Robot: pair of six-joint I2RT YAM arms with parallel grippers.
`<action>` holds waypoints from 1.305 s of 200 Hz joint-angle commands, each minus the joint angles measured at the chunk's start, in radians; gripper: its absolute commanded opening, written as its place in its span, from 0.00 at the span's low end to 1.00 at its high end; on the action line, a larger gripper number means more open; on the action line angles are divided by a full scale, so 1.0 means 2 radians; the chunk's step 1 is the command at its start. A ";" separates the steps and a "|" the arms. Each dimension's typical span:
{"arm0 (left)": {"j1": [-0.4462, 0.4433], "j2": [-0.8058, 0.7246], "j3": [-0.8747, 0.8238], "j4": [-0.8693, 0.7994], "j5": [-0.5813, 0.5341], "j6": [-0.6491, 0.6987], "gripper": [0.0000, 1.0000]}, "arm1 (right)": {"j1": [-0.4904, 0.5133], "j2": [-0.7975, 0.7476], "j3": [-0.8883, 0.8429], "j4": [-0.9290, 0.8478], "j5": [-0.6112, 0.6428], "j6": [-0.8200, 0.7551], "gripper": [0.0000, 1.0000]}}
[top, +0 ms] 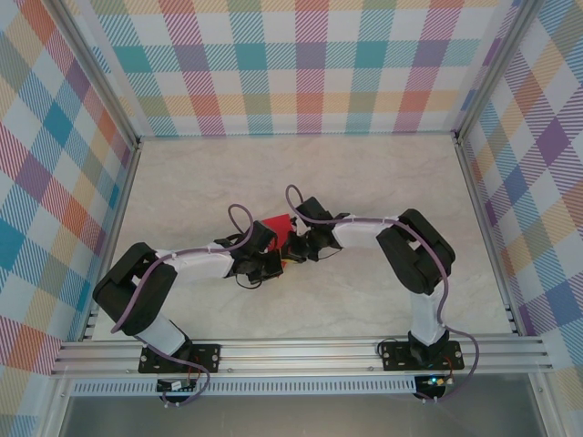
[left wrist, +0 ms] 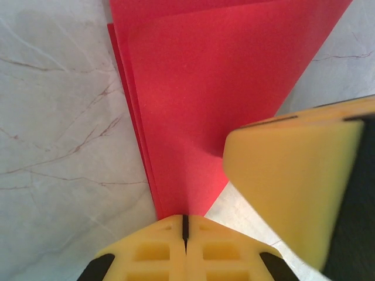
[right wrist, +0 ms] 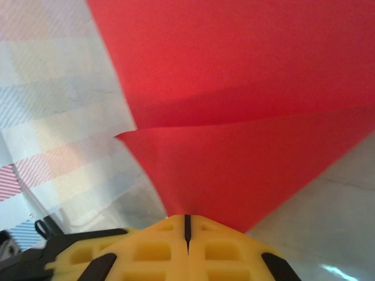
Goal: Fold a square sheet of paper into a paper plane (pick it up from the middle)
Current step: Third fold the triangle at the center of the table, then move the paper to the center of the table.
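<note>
The square sheet of paper (top: 278, 223) is bright red and folded into a layered, pointed shape, held up at the table's middle between both grippers. In the left wrist view the paper (left wrist: 193, 88) narrows to a tip that runs into my left gripper (left wrist: 185, 219), whose jaws are shut on it. A yellow finger (left wrist: 293, 187) of the other gripper crosses that view at the right. In the right wrist view a creased flap of the paper (right wrist: 234, 146) ends in my right gripper (right wrist: 187, 219), also shut on it. From above, the left gripper (top: 276, 262) and right gripper (top: 293, 248) almost touch.
The marbled tabletop (top: 364, 182) is walled by checked panels (top: 310, 73) at the back and sides. An aluminium rail (top: 301, 350) with both arm bases runs along the near edge. Purple cables (top: 239, 214) loop over each wrist.
</note>
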 commanded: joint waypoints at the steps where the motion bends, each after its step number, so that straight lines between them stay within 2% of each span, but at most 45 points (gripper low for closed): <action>1: -0.004 -0.002 -0.014 -0.025 -0.011 -0.006 0.01 | -0.002 0.015 0.006 -0.025 0.027 -0.010 0.02; 69: -0.004 0.000 -0.021 -0.027 -0.005 -0.005 0.01 | -0.035 0.030 0.052 -0.048 0.054 -0.044 0.01; 119: -0.003 0.000 -0.014 -0.028 -0.004 -0.003 0.01 | -0.072 0.044 0.075 -0.053 0.045 -0.068 0.01; 159: -0.004 -0.011 -0.006 -0.032 -0.004 0.002 0.02 | -0.103 0.024 0.078 -0.061 0.050 -0.077 0.03; 184: -0.004 -0.031 0.007 -0.036 -0.007 0.009 0.06 | -0.103 -0.011 0.070 -0.066 0.047 -0.086 0.12; 213: -0.001 -0.058 0.020 -0.033 -0.024 0.013 0.20 | -0.102 -0.040 0.031 -0.043 0.017 -0.070 0.26; 236: 0.011 -0.065 0.025 -0.027 -0.040 0.012 0.27 | -0.100 -0.050 -0.001 -0.017 -0.015 -0.051 0.36; 261: 0.025 -0.056 0.028 -0.022 -0.047 0.009 0.31 | -0.093 -0.055 -0.017 0.003 -0.033 -0.046 0.41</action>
